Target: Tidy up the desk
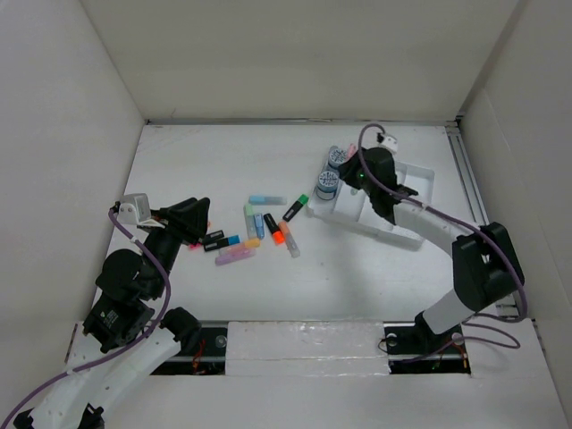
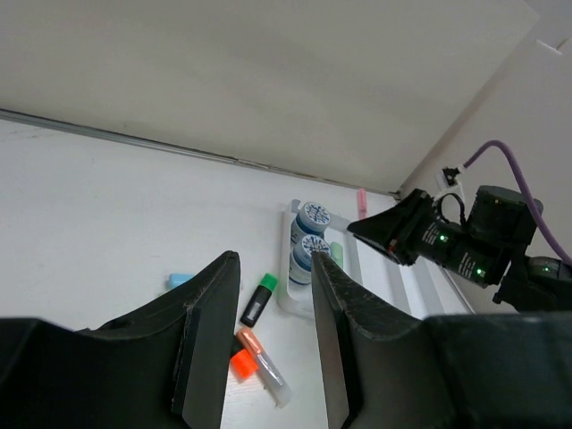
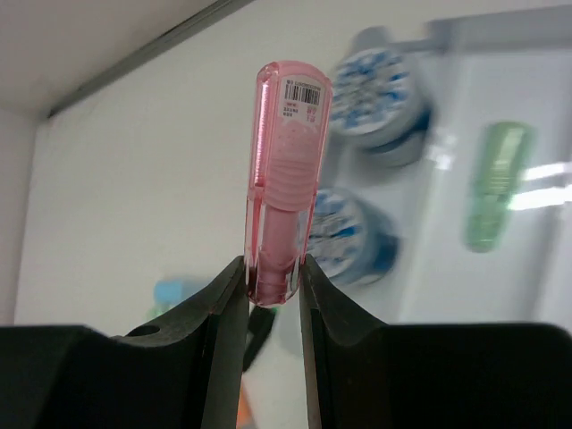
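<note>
While your right gripper [image 3: 271,273] clamps a pink highlighter [image 3: 284,179] by one end over the tray [image 1: 422,179] near the far right corner of the white desk [image 1: 197,156], your left gripper [image 2: 273,268] hangs open and empty near the left edge. Highlighters look light, stiff and slick, so grip mid-barrel.

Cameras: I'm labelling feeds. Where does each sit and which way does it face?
Top external: above and behind, looking down on the desk; both arms show.
Left wrist: behind left gripper, facing the tray and right arm.
Right wrist: behind right gripper, which holds a marker, looking down on the tray.
Shared: both wrist views show two jars.
</note>
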Motion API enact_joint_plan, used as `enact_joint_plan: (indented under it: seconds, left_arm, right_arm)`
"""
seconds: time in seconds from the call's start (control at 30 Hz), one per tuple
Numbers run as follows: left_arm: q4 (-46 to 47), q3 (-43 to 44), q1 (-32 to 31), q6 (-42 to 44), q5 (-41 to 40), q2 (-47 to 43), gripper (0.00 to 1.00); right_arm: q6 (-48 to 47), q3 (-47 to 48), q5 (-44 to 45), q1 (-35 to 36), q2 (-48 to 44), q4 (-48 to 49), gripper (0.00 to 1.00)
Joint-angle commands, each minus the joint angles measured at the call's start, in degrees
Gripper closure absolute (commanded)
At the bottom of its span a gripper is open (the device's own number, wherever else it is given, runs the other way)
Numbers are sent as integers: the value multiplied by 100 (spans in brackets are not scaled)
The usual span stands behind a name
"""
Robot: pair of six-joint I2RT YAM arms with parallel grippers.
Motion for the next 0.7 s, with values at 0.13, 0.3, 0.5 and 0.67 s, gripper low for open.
enact_joint_plan:
  seconds: [0.13,0.3,0.5,0.67]
  left_arm:
    - [282,-61,14,70,61,23,66]
    - [282,-52,14,79,70,49,66]
    - [291,-61,14,79,70,32,66]
    - [300,-61,14,79,96,58,66]
  right_arm:
    - [1540,-356,-538,-1318,347,432,90]
    - [1524,-23,-883,-1434,830,362,83]
    - [1594,215,-778,-1496,928,98,53]
    - [1577,13,-839,-1364,673,239,40]
